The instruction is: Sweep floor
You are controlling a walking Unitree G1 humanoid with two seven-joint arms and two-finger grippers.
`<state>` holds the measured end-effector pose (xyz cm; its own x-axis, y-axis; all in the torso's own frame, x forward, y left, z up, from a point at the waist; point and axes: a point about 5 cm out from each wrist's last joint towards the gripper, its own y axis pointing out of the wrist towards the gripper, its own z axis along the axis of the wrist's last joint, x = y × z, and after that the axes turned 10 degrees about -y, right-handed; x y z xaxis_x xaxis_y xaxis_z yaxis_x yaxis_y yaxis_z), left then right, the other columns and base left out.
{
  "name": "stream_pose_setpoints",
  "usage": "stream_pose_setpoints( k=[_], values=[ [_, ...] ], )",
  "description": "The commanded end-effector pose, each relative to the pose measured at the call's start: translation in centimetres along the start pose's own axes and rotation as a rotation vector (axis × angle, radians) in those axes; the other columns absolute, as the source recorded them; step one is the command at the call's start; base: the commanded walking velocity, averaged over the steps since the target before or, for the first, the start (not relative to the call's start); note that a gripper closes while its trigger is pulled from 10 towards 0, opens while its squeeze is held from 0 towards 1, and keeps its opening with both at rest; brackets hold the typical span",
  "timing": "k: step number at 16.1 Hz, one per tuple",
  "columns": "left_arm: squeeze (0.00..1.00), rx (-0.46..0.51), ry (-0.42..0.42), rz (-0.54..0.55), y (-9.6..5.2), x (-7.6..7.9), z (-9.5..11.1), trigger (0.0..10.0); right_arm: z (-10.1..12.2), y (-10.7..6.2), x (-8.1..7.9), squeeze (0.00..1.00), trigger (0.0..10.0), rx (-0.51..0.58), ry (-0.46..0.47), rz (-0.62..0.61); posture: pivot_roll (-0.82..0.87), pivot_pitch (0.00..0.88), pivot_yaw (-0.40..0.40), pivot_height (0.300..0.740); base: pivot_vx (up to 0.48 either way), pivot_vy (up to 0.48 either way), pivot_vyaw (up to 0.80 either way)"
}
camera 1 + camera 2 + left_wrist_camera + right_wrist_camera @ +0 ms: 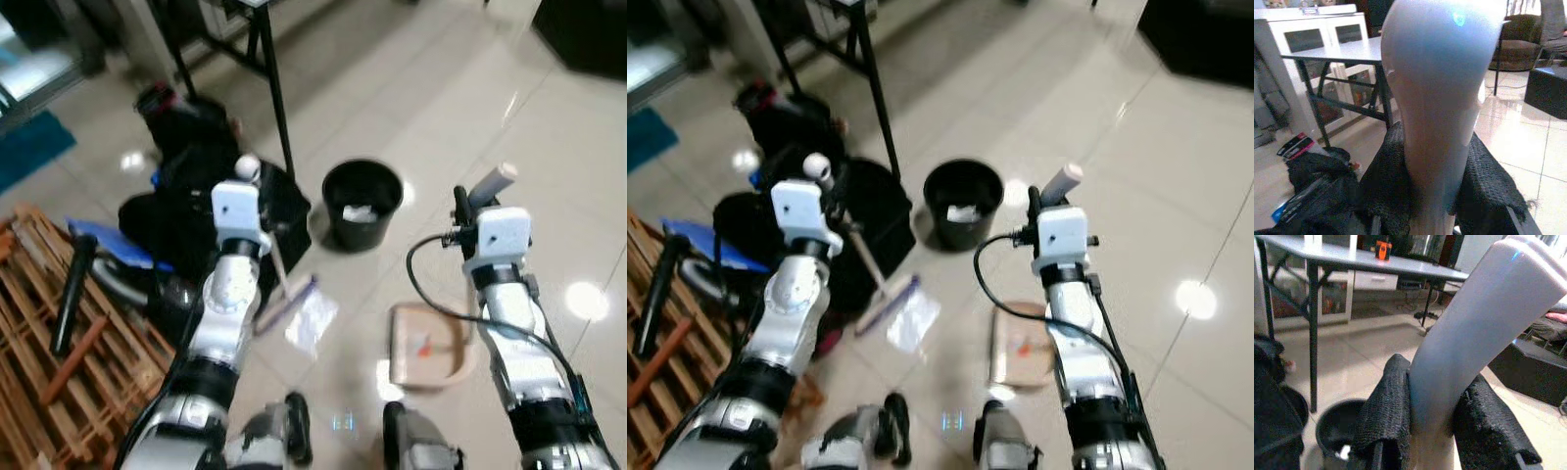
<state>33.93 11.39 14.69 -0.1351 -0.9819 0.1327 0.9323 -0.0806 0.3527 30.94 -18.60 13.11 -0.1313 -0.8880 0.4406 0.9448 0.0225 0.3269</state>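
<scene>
Your left gripper (1422, 196) clamps the white-handled broom (284, 284); your right gripper (1432, 423) clamps the beige plastic dustpan (426, 348), just beside the round black bin (361, 203).

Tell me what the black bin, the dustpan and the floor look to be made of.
Black bin: probably plastic, judging by its smooth, thin, matte round wall. Dustpan: likely moulded plastic, beige and faintly glossy; its pale handle, clamped in the right gripper, shows a soft sheen. Floor: glazed or polished tile, with grout lines and bright lamp reflections.
</scene>
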Motion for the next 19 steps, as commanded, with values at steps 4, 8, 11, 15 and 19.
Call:
stream_pose_setpoints(
  k=[4,8,11,15,19],
  values=[
    [0.0,0.024,-0.013,-0.058,-0.3,1.6,-0.8,10.0,0.5,0.4,-0.8,0.0,10.0,0.057,0.044,-0.097,-0.01,0.433,0.117,0.74,0.0,0.0,0.0],
    [0.0,0.002,0.012,-0.031,-0.7,1.8,-2.0,10.0,2.8,-0.6,-6.6,0.0,10.0,0.123,0.148,-0.015,-0.03,0.446,0.12,0.74,0.0,0.0,0.0],
    [0.0,0.008,-0.016,0.082,0.5,1.3,-1.7,10.0,3.6,-2.4,-10.1,0.0,10.0,0.133,0.166,0.099,-0.02,0.448,0.119,0.74,0.0,0.0,0.0],
    [0.0,0.025,-0.192,0.209,2.1,2.3,-0.8,10.0,2.6,-3.1,-10.6,0.0,10.0,0.052,0.17,0.088,-0.02,0.441,0.118,0.74,0.0,0.0,0.0],
    [0.0,0.019,-0.382,0.25,3.0,3.8,-0.1,10.0,1.7,-2.7,-9.9,0.0,10.0,-0.014,0.186,0.031,-0.02,0.434,0.114,0.74,0.0,0.0,0.0]
  ],
)
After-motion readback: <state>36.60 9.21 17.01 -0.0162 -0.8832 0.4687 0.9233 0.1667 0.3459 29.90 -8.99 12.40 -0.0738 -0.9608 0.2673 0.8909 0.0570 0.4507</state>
